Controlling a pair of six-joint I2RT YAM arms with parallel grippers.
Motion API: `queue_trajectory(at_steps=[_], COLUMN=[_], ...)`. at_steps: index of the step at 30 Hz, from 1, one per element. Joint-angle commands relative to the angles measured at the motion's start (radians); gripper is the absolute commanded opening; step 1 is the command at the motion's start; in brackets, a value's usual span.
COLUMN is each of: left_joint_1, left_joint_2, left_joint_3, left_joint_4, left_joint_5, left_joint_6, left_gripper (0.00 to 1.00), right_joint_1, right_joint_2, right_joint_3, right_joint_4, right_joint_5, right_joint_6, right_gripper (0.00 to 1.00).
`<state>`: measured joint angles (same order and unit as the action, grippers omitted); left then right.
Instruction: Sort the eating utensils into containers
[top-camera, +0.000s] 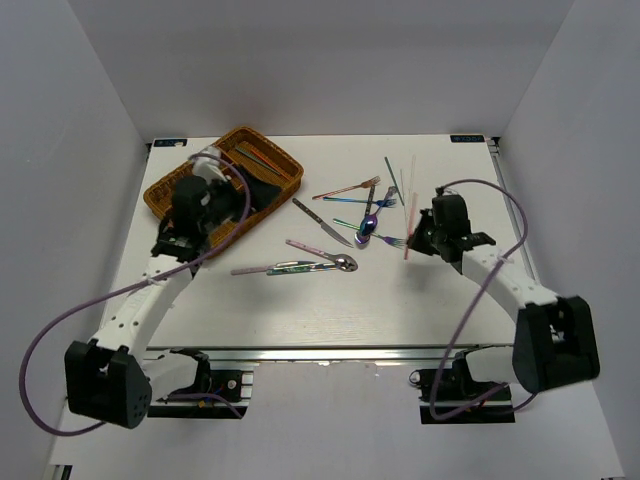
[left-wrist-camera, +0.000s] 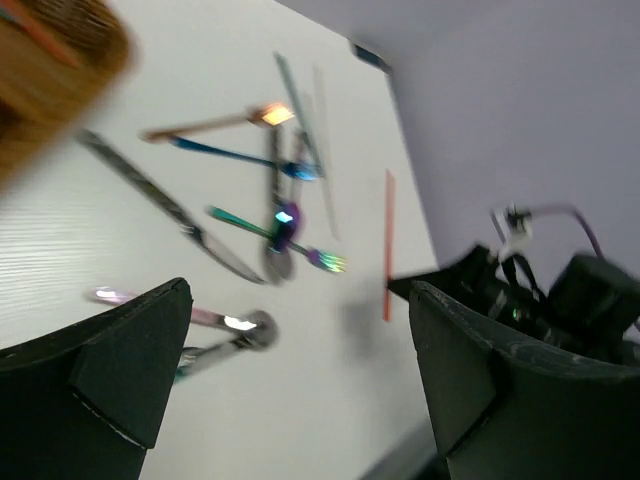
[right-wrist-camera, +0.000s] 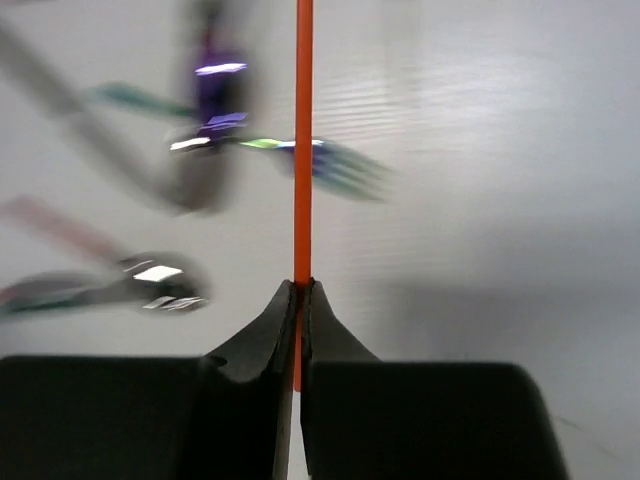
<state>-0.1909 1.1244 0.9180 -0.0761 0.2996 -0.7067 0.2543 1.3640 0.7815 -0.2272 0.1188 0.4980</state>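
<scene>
My right gripper (right-wrist-camera: 298, 295) is shut on a thin red-orange chopstick (right-wrist-camera: 303, 140), which runs straight out from the closed fingertips. From above, that gripper (top-camera: 424, 236) holds the chopstick (top-camera: 410, 222) at the right of the scattered utensils. A knife (top-camera: 322, 222), a rose-gold fork (top-camera: 348, 188), a purple-blue spoon (top-camera: 368, 228) and a silver spoon (top-camera: 340, 263) lie mid-table. The brown wicker tray (top-camera: 282, 160) sits at the back left with several utensils in it. My left gripper (top-camera: 200, 205) hovers over the tray. It is open (left-wrist-camera: 300, 380), with nothing between its fingers (left-wrist-camera: 110, 370).
An iridescent fork (right-wrist-camera: 340, 165) lies just beyond the held chopstick. Pale chopsticks (top-camera: 392, 178) lie at the back of the pile. A pink and a green-handled utensil (top-camera: 290, 268) lie left of the silver spoon. White walls enclose the table on three sides.
</scene>
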Motion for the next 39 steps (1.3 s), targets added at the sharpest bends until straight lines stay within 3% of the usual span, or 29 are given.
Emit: queue_trajectory(at_steps=[1, 3, 5, 13, 16, 18, 19, 20, 21, 22, 24, 25, 26, 28, 32, 39], left_joint_1=[-0.146, -0.179, -0.212, -0.259, -0.259, -0.259, -0.259, -0.259, -0.259, -0.259, -0.259, -0.259, -0.259, -0.252, -0.187, 0.03], left_joint_2=[0.037, 0.089, 0.113, 0.153, 0.158, 0.161, 0.167, 0.172, 0.176, 0.192, 0.202, 0.209, 0.218, 0.23, 0.326, 0.684], left_joint_3=[-0.054, -0.079, -0.094, -0.059, -0.047, -0.05, -0.051, -0.05, -0.042, -0.033, -0.01, -0.004, 0.004, 0.057, 0.205, 0.566], left_joint_4=[0.302, 0.405, 0.489, 0.417, 0.327, 0.314, 0.323, 0.325, 0.323, 0.32, 0.315, 0.312, 0.303, 0.219, 0.032, 0.039], left_joint_5=[0.156, 0.2, 0.233, 0.213, 0.167, 0.154, 0.156, 0.159, 0.159, 0.161, 0.161, 0.144, 0.121, -0.006, -0.282, -0.402], left_joint_6=[-0.111, -0.19, -0.221, -0.172, -0.123, -0.111, -0.112, -0.115, -0.117, -0.117, -0.12, -0.123, -0.123, -0.108, -0.091, -0.119], left_gripper=[0.98, 0.98, 0.98, 0.97, 0.91, 0.74, 0.6, 0.45, 0.17, 0.01, 0.0, 0.0, 0.0, 0.0, 0.0, 0.0], right_joint_1=[0.077, 0.098, 0.134, 0.321, 0.35, 0.365, 0.369, 0.372, 0.375, 0.376, 0.375, 0.375, 0.366, 0.35, 0.287, 0.188], right_joint_2=[-0.111, -0.095, -0.098, -0.066, -0.052, -0.039, -0.034, -0.029, -0.017, -0.014, 0.001, 0.003, 0.004, -0.008, -0.072, -0.207], right_joint_3=[0.003, -0.01, -0.031, 0.068, 0.097, 0.108, 0.11, 0.111, 0.111, 0.111, 0.116, 0.124, 0.127, 0.127, 0.032, -0.071], right_joint_4=[0.227, 0.445, 0.56, 0.641, 0.629, 0.631, 0.631, 0.632, 0.635, 0.634, 0.609, 0.589, 0.562, 0.447, 0.298, 0.238], right_joint_5=[-0.521, -0.774, -0.888, -0.909, -0.881, -0.877, -0.871, -0.869, -0.864, -0.843, -0.82, -0.8, -0.744, -0.614, -0.328, -0.335], right_joint_6=[0.022, 0.091, 0.212, 0.272, 0.269, 0.267, 0.267, 0.267, 0.267, 0.269, 0.255, 0.243, 0.231, 0.194, 0.224, 0.128], right_gripper=[0.0, 0.0, 0.0, 0.0, 0.0, 0.0, 0.0, 0.0, 0.0, 0.0, 0.0, 0.09, 0.31, 0.5, 0.57, 0.58])
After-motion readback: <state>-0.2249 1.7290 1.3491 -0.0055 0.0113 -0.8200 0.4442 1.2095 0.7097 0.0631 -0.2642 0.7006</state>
